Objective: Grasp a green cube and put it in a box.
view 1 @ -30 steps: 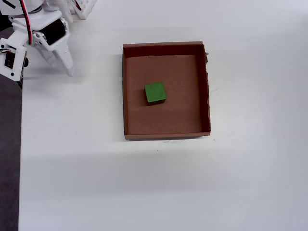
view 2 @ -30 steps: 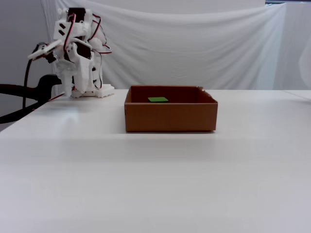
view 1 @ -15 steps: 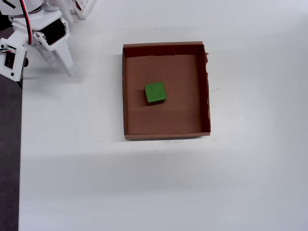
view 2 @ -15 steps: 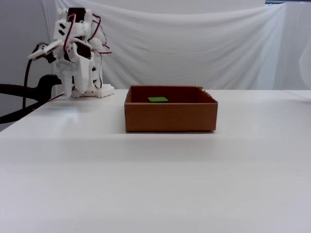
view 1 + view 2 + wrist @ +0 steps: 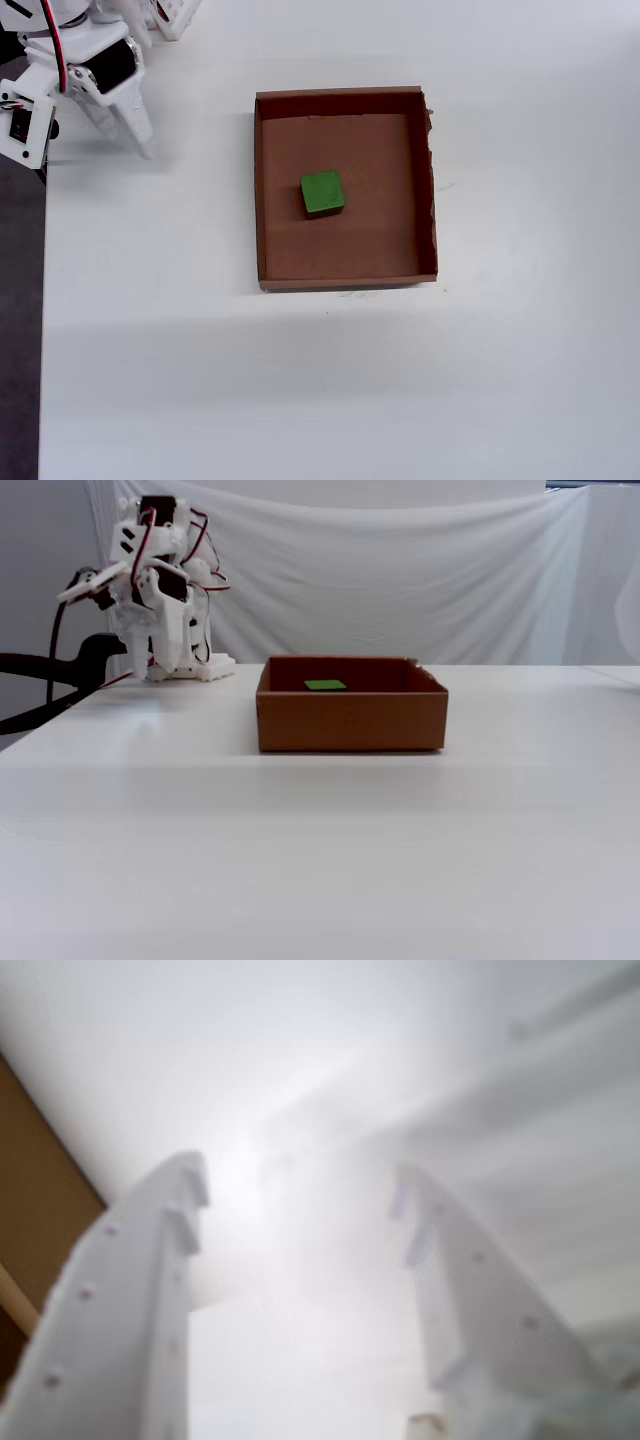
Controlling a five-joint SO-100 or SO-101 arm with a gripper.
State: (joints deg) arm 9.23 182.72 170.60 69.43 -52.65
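A: Overhead view first: where do you see the small bright-green cube (image 5: pixel 322 193)?

B: It lies on the floor of the shallow brown cardboard box (image 5: pixel 346 99), a little left of the middle, touching no wall. In the fixed view you see only its top (image 5: pixel 325 685) above the front wall of the box (image 5: pixel 350 721).

A: And your white two-finger pincer (image 5: pixel 140 140)?

B: It is folded back at the upper left corner of the white table (image 5: pixel 500 350), well apart from the box. The wrist view shows you its fingers spread (image 5: pixel 300 1200), with only bare white table between them and nothing gripped. A brown strip at that view's left edge is too blurred to name.
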